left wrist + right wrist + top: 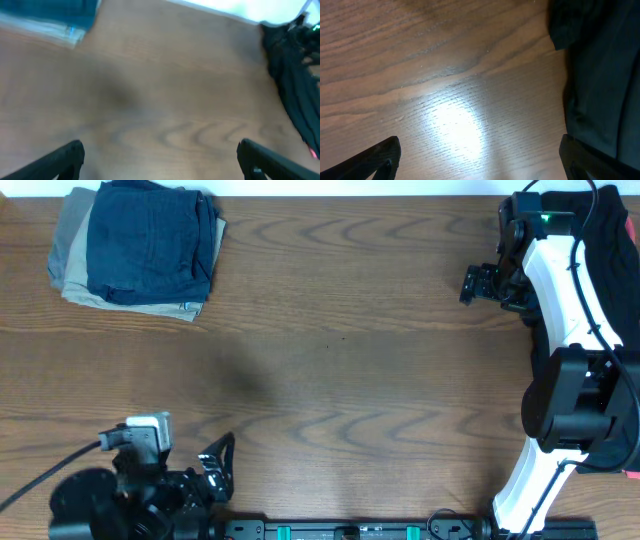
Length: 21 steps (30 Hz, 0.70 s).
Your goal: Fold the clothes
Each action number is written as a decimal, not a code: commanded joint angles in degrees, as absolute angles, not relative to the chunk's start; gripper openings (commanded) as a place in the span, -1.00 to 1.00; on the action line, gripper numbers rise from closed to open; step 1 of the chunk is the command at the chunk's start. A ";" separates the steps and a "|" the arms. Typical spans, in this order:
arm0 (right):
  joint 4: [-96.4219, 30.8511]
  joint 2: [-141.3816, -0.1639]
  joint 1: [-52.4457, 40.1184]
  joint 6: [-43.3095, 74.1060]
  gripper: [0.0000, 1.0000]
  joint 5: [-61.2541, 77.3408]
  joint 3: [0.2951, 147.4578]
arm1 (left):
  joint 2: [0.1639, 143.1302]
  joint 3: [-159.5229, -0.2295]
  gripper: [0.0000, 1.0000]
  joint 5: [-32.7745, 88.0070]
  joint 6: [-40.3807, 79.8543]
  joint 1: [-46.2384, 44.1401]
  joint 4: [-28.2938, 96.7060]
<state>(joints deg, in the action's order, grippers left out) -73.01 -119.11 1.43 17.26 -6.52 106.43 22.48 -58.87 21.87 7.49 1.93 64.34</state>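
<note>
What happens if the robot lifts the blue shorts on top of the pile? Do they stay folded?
Probably not. The blue shorts are soft cloth with rumpled edges, so they would likely flop and unfold if lifted by one spot. They look light, and pushing might slide them off the khaki shorts underneath.

a folded stack of shorts [135, 250] lies flat, well apart from the left gripper [216, 460], far ahead of it and a little to its left. dark navy-blue shorts [150, 240] sit on top, folded to a rough square with slightly uneven edges. khaki and grey shorts [72, 270] lie beneath, showing along the stack's left and near sides. a black garment [612, 240] lies unfolded and rumpled near the right gripper [472, 284], only partly in view. from the right wrist its dark creased cloth fills the right side, close by the gripper.
</note>
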 commanded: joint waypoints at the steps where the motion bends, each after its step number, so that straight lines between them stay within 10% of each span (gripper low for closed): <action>1: -73.03 -119.15 1.43 17.08 0.99 -7.49 106.76 | 16.51 -51.66 0.96 18.20 7.57 0.40 56.71; 21: -73.03 -119.13 1.43 17.08 0.99 -7.49 106.76 | 0.12 -13.56 0.95 10.15 7.64 0.40 7.46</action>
